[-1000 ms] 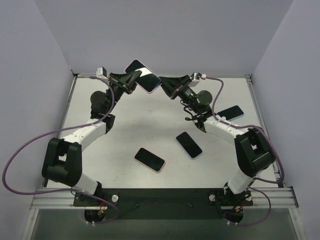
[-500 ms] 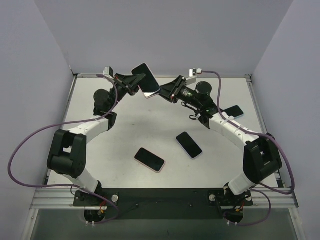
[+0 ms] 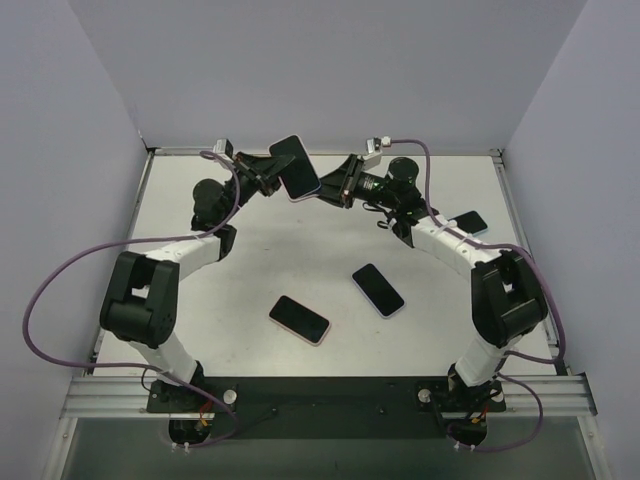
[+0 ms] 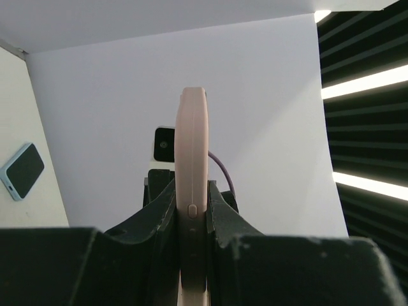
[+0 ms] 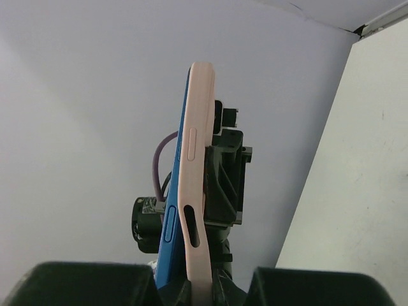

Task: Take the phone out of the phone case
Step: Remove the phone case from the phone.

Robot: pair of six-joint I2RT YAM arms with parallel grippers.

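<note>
- Left gripper pinches the phone case, held above the counter's far middle.
- Right gripper, pressed together, nips the case's edge.
- The phone is parting from the case, so a slipping pinch could drop it.

Table, near phone, middle phone, far phone

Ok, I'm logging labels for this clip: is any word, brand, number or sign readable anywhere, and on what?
None can be read.
The case and the blue phone in it show only plain edges and buttons.
The left phone, middle phone and right phone show blank dark screens.
Any marks on the arms are too small to read.
</note>
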